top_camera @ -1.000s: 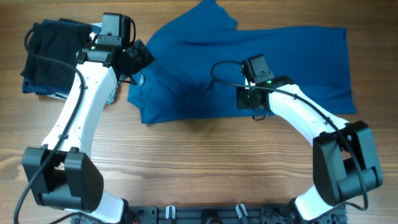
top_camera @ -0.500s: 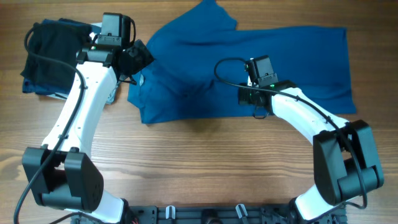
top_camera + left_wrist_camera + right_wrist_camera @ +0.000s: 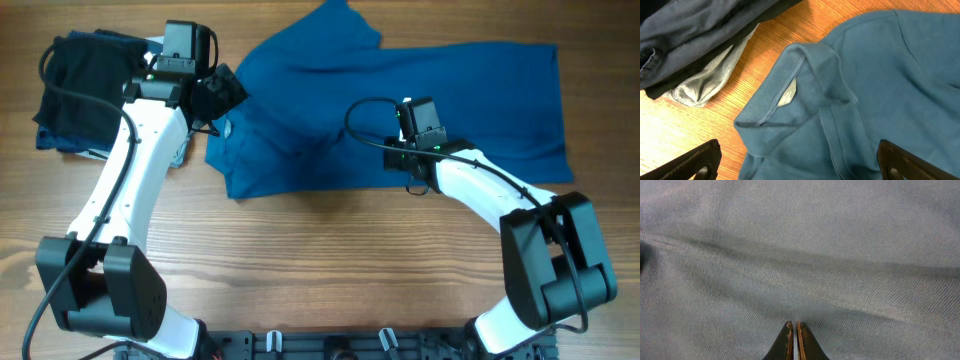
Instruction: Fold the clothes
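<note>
Right gripper: jaws pressed together, no cloth seen between them, tips low over the shirt near its lower edge, centre of the overhead frame. Left gripper: jaws spread wide, nothing held, hovering over the collar at the shirt's left end. The shirt lies flat across the upper middle and right of the table, collar to the left. The folded stack sits upper left, just beside the collar.

Risks, as I judge them:
- Closed right jaws may shove and bunch the cloth instead of lifting it.
- Left jaws may catch one collar layer only, or snag the grey garment nearby.
- A one-sided pull would skew the fold.
</note>
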Controlling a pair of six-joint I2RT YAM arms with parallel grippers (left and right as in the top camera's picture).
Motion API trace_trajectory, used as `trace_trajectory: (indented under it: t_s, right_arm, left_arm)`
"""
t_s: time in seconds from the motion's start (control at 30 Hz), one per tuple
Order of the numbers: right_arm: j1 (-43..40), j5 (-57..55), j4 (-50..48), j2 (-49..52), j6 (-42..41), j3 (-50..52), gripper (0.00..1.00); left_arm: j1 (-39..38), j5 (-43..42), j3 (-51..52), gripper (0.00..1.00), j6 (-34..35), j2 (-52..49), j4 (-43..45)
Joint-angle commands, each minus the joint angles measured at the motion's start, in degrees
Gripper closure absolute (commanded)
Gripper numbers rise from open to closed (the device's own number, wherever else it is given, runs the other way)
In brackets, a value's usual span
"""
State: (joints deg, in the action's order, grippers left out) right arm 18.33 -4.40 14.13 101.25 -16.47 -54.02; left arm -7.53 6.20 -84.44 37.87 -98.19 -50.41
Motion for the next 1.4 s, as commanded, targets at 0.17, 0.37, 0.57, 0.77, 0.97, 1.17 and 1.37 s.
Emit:
trace_trajectory:
  t_s: [0.17,0.37,0.57,0.77,0.97,1.17,1.37]
  right_arm:
    - [-0.3,-3.2,-2.7,4.1,-0.2,0.3,0.96]
    - [-4.1,-3.2,-6.2,4.2,-0.2,0.3,0.96]
    - [-8.1,-3.4,-12.9,4.4,0.4,0.3,0.96]
    - [-11.6,-1.4,-13.8,3.3,6.1,-3.0,0.95]
    - [-11.8,2.3,6.9,-7.5,3.8,-7.1,0.96]
    - [-11.8,4.5,10.3,-3.0,2.8,-3.4,0.96]
    - [-11.8,2.4,5.2,5.4,2.8,-3.3,0.96]
  left_arm:
    - [0.3,0.8,-0.6,0.0,0.3,0.8,0.0]
    - [0.3,0.8,-0.6,0.0,0.3,0.8,0.0]
    - [0.3,0.8,-0.6,0.0,0.3,0.8,0.0]
    - [0.3,0.8,-0.6,0.0,0.3,0.8,0.0]
    - [0.3,0.8,-0.6,0.0,0.3,0.8,0.0]
    - [0.3,0.8,-0.6,0.0,0.3,0.8,0.0]
    - [0.3,0.8,-0.6,0.0,0.3,0.8,0.0]
